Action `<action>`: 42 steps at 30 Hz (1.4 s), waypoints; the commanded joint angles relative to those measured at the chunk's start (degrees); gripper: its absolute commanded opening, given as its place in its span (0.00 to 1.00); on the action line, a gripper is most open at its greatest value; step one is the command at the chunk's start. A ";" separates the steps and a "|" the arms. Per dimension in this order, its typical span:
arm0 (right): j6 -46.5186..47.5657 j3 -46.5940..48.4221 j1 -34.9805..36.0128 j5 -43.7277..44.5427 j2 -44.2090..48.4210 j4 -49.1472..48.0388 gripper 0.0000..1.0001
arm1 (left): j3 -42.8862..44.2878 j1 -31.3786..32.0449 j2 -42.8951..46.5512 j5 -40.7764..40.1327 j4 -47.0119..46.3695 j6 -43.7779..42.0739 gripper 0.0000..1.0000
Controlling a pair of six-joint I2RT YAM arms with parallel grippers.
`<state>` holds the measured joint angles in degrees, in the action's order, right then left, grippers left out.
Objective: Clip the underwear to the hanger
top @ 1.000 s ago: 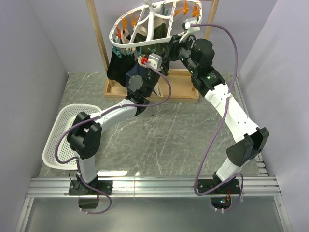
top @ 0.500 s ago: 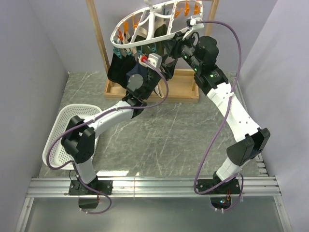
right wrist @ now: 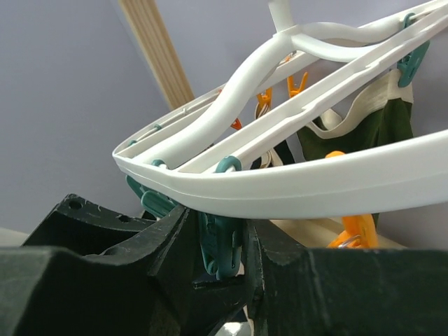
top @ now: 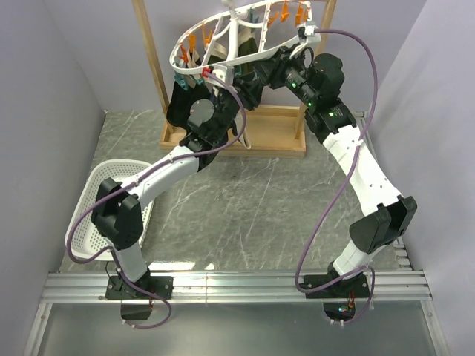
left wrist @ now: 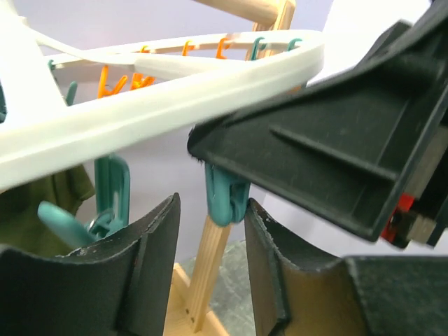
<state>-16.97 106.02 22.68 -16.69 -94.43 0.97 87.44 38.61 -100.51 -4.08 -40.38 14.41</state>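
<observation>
Left gripper (left wrist: 210, 210): jaws partly open, just under the near rim of the hanger (right wrist: 336, 185). A teal peg (left wrist: 225, 199) hangs in the gap, closer to one finger and clear of the other. I cannot tell whether it is touched.
Right gripper (right wrist: 220, 241): jaws drawn in on a teal peg below the hanger's near rim, with both fingers against its sides. I cannot tell whether this is the same peg the left wrist view shows.
Grippers together: both are at the hanger's near rim, close beside each other. The right one's black body fills the upper right of the left wrist view.
Underwear (top: 177, 107): dark cloth hanging below the hanger's left end, behind the left arm. Its fastening is hidden.
Olive-green garment (right wrist: 392, 122): one, hanging under the hanger's far side, with a pale band at its top.
Hanger: one, tilted, hung in the wooden frame (top: 152, 59).
Pegs: orange and teal along the ring, overlapping too much to count.
Arms: two, both raised to the hanger.
Basket (top: 89, 208): one, white, on the table (top: 260, 208), well below and left of the hanger.
</observation>
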 commanded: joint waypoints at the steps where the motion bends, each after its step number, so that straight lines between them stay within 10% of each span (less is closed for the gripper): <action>1: -2.28 -0.64 -1.06 -2.91 1.88 -3.26 0.00 | 3.88 -0.82 -0.83 -0.67 -0.92 3.34 0.46; 8: -2.45 -1.25 -1.23 -4.76 1.88 -3.61 0.00 | 5.20 -0.90 -1.88 1.35 -1.81 4.57 0.38; 14: -3.59 -0.38 -1.32 -1.52 1.62 -2.56 0.11 | 4.06 -0.82 -2.41 2.67 -4.27 3.25 0.02; 18: -4.91 1.03 -0.88 2.79 1.10 -2.29 0.38 | 1.42 -0.20 -2.23 3.64 -6.81 -0.17 0.00; 28: -5.00 3.23 0.88 12.20 0.57 -1.41 0.54 | -0.08 0.85 -3.03 2.67 -7.78 -5.35 0.00; 37: -3.69 5.08 1.58 14.23 -0.93 0.96 0.20 | -1.39 2.26 -2.85 3.64 -8.93 -10.55 0.00; 42: -3.16 5.08 1.58 13.53 -0.75 0.96 0.00 | -3.58 2.17 -0.23 4.42 -8.40 -11.51 0.36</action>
<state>-21.08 107.66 24.93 -7.92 -94.85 6.94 86.21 39.27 -103.22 -2.83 -48.01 5.39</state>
